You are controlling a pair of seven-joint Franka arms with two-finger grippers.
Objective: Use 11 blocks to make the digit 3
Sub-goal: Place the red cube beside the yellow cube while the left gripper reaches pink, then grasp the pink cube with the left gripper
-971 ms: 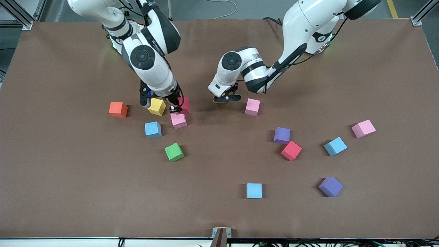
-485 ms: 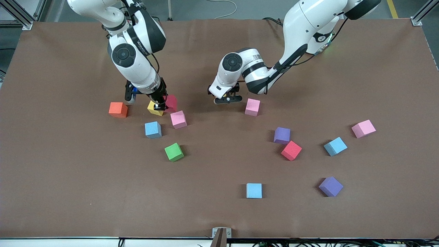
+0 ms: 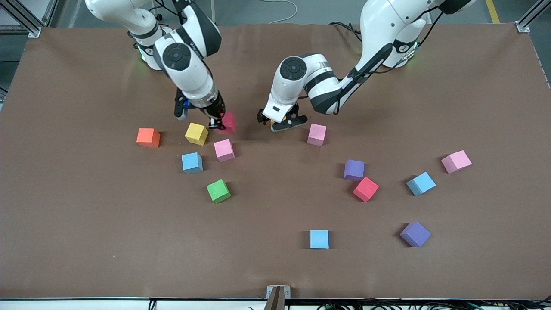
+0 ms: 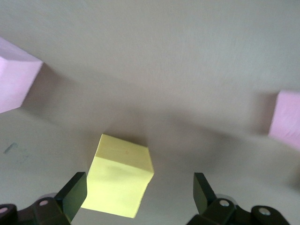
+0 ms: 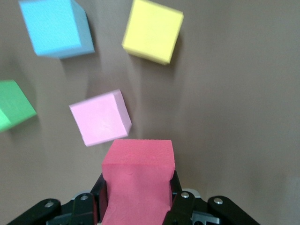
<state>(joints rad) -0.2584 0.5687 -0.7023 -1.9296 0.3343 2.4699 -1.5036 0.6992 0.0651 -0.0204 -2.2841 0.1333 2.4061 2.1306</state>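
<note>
A red block (image 3: 227, 122) is clamped in the right gripper (image 3: 218, 124), held in the air over the table (image 3: 86, 224) near a yellow block (image 3: 196, 133) and pink block (image 3: 224, 150); the right arm slants steeply down. The left gripper (image 3: 282, 124), fingers spread wide, hangs low over another yellow block (image 4: 119, 175), its forearm bent down beside a second pink block (image 3: 317, 134)
</note>
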